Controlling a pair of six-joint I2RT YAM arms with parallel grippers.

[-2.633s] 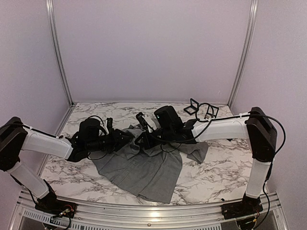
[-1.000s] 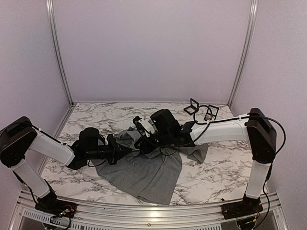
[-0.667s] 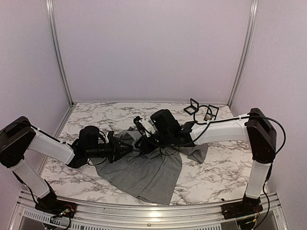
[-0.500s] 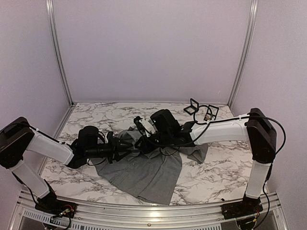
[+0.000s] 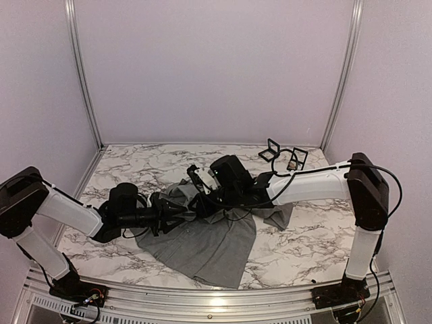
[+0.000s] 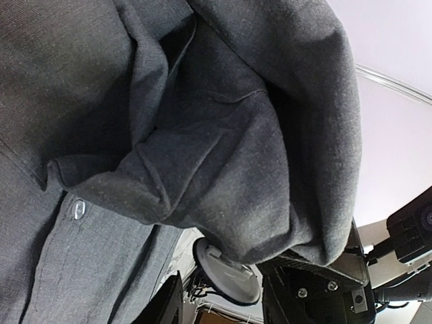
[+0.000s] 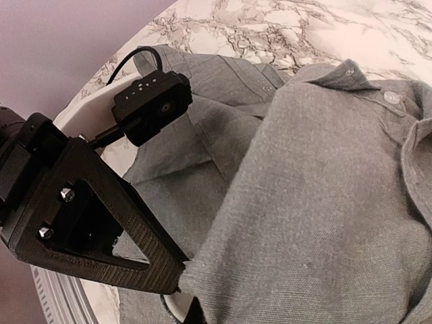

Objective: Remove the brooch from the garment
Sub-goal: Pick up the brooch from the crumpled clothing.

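Observation:
The garment [image 5: 209, 243], a grey button-up shirt, lies crumpled on the marble table, with one fold lifted at the middle. My right gripper [image 5: 202, 201] is shut on that lifted fold [image 7: 283, 223], its jaws [image 7: 187, 291] closed on the cloth edge. Under the fold hangs the brooch [image 6: 226, 273], a round white disc with a dark rim; its edge also shows in the right wrist view [image 7: 170, 307]. My left gripper [image 6: 223, 298] points at it from the left with its jaws open. The disc sits between the fingertips [image 6: 170, 302] and touches neither. In the top view the brooch is hidden.
Two small black frames [image 5: 272, 150] [image 5: 298, 158] and loose cable stand at the table's back right corner. The left wrist camera housing [image 7: 152, 101] hangs close over the shirt. Walls close off three sides.
My left gripper, shut a second ago, has opened in front of the brooch, and its arm has sunk slightly. The right gripper keeps hold of the raised fold.

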